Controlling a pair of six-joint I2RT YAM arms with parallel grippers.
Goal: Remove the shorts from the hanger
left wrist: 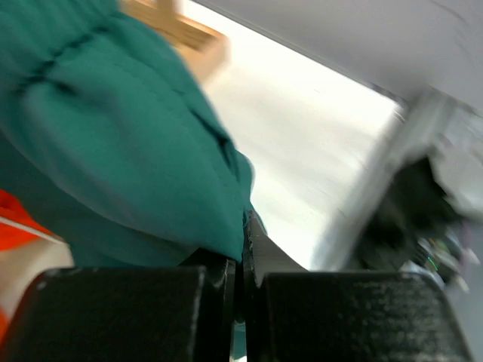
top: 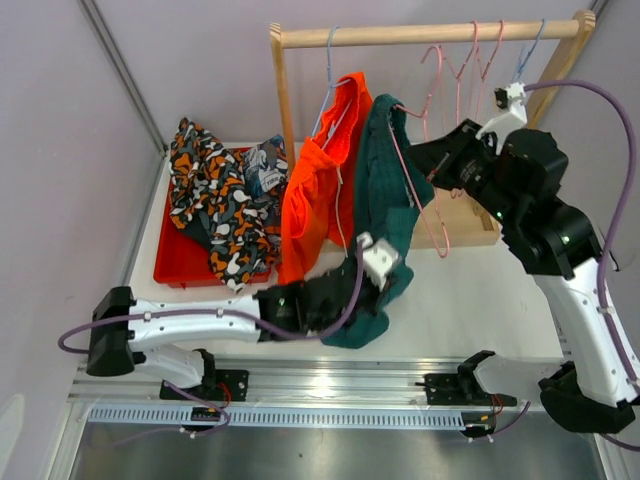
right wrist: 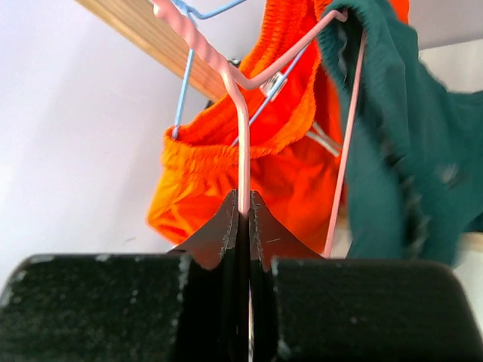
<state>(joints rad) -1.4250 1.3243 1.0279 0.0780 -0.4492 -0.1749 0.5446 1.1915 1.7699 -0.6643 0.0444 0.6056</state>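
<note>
Left tool is clamping shut on a fold of the teal shorts; the fabric is bunching above and left of its fingertips. Right tool is pinching the pink hanger, jaws closed with only the wire between them. Teal shorts are hanging from that hanger's upper corner, up and left of the right tool, and draping down to the left tool in the top view. Orange shorts are hanging on a blue hanger to the left of the right tool, just beside the teal pair. Wooden rail is running above the right tool. Orange-black-white print shorts and a blue-white print pair are lying in the red bin on the table, well left of the left tool.
</note>
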